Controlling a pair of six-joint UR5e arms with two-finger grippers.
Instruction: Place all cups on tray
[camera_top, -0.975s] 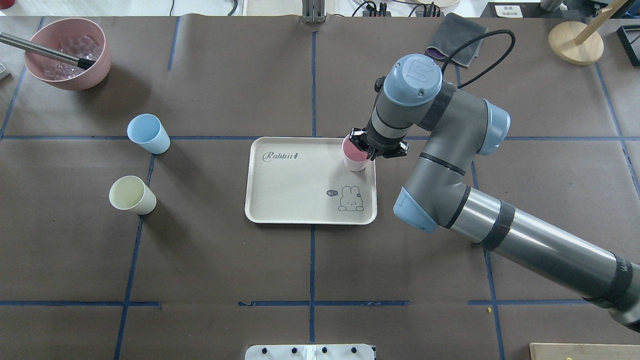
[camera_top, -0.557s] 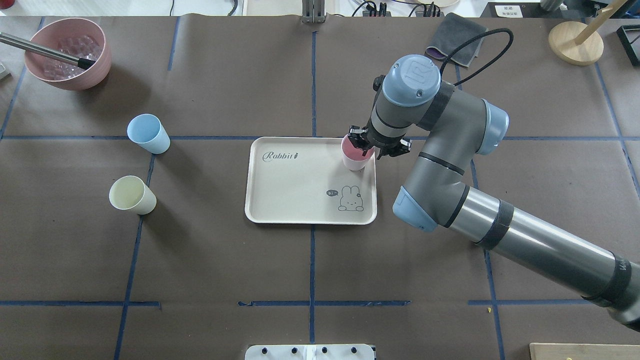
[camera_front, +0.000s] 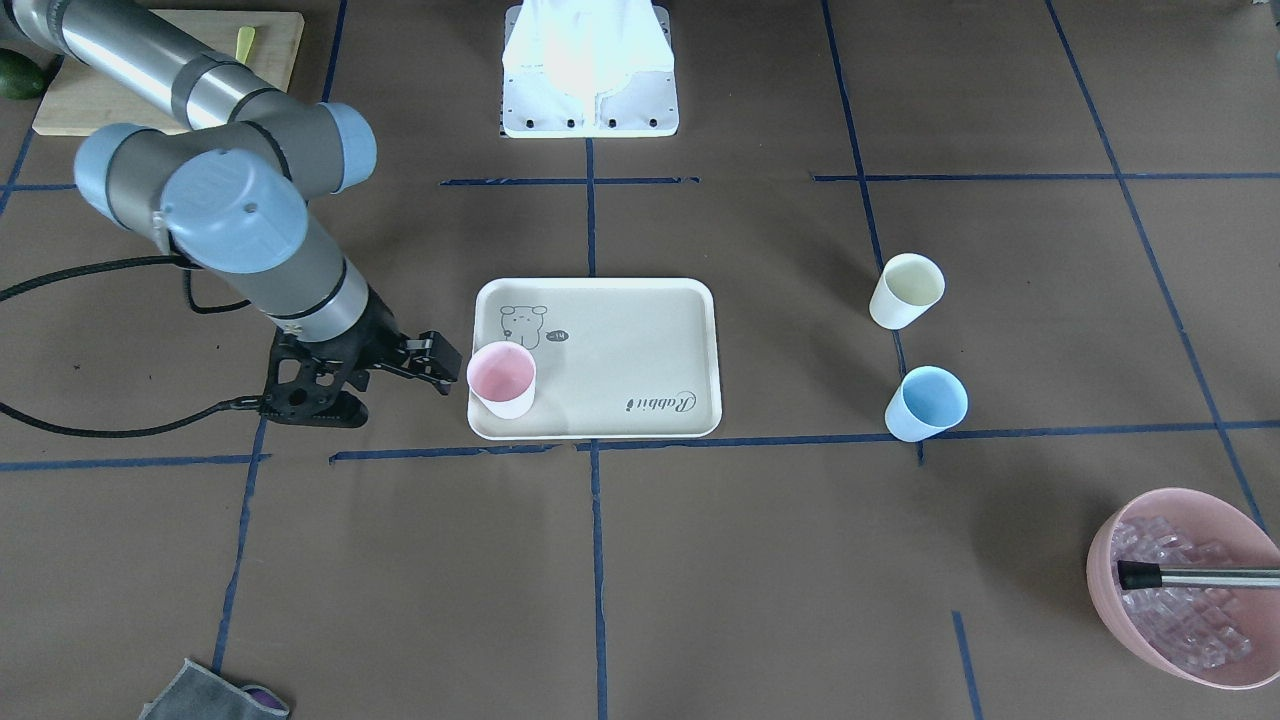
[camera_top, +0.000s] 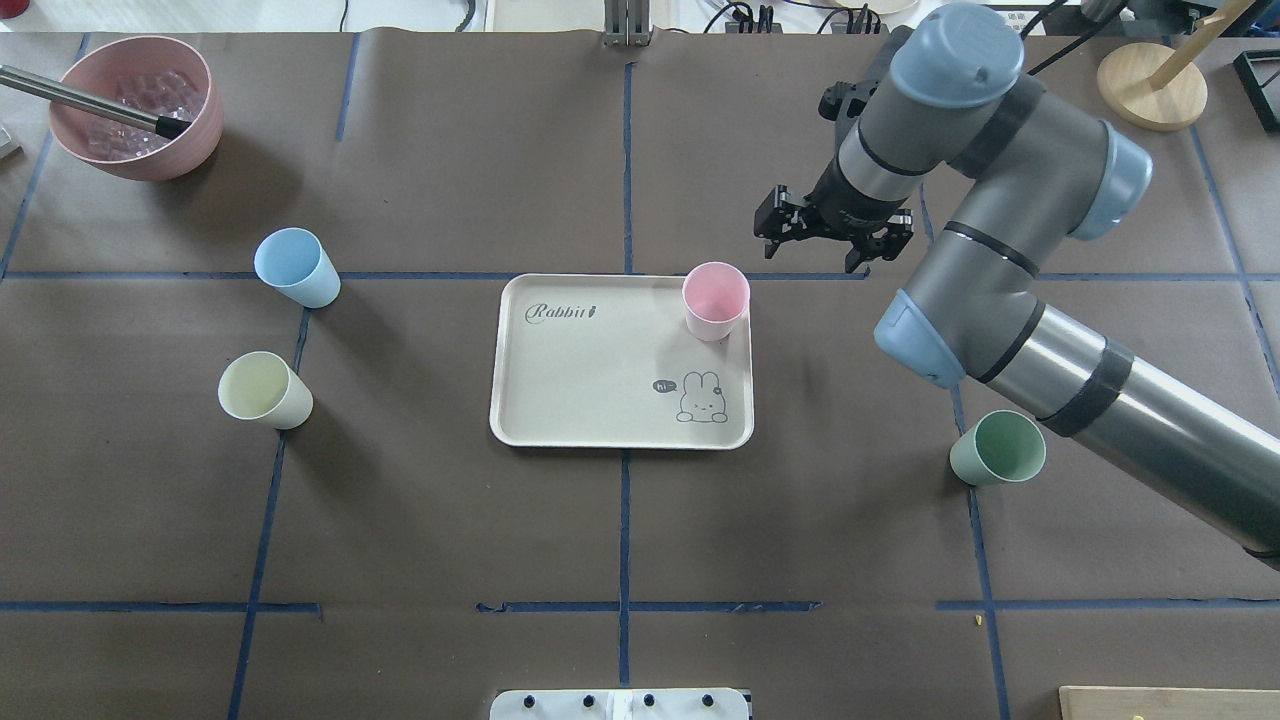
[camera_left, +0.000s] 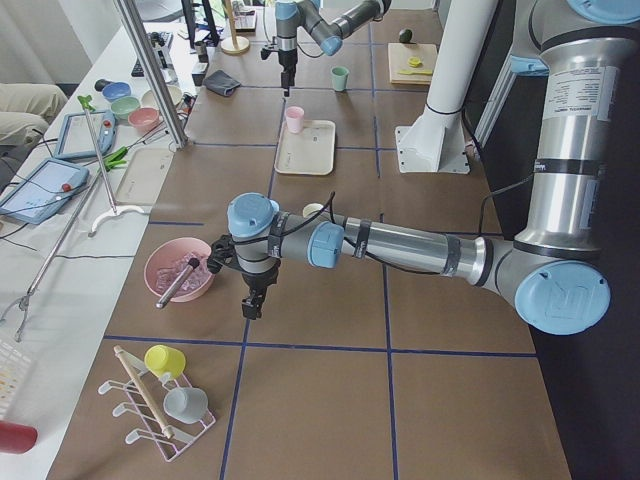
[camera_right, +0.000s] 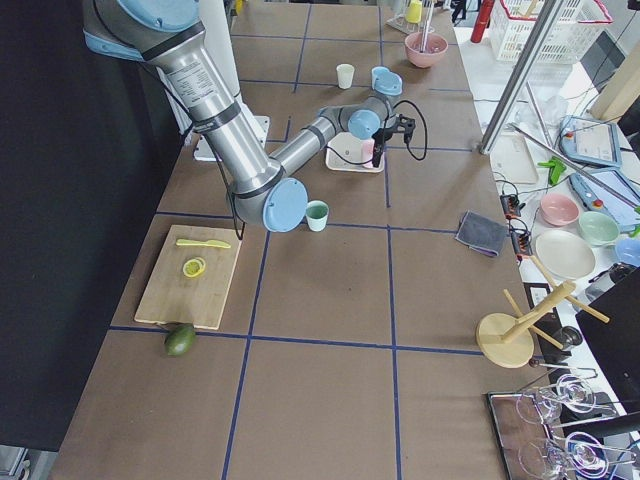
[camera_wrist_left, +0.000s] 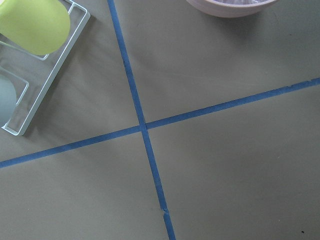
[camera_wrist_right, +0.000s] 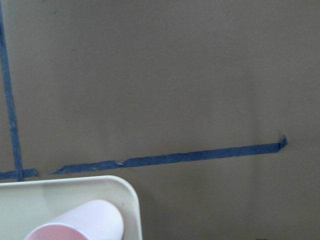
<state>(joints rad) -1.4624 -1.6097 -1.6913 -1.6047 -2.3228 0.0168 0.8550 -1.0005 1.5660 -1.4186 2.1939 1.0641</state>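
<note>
Right jaws wide apart, left jaws wide apart too, above brown blue-taped table (camera_top: 450, 520).

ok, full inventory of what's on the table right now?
tray: 1, cream, table centre
pink cup: 1, pink, upright on the tray's far right corner
blue cup: 1, light blue, on the table left of the tray
yellow cup: 1, pale yellow, on the table left of the tray
green cup: 1, mint green, on the table right of the tray
bowl: 1, pink, holds clear cubes, far left
rod: 1, metal, tip in the bowl
cloth: 1, grey, far right
cutting board: 1, wood, robot's near right
right gripper: black, open, empty, beyond the pink cup
left gripper: black, near the bowl; open
</note>
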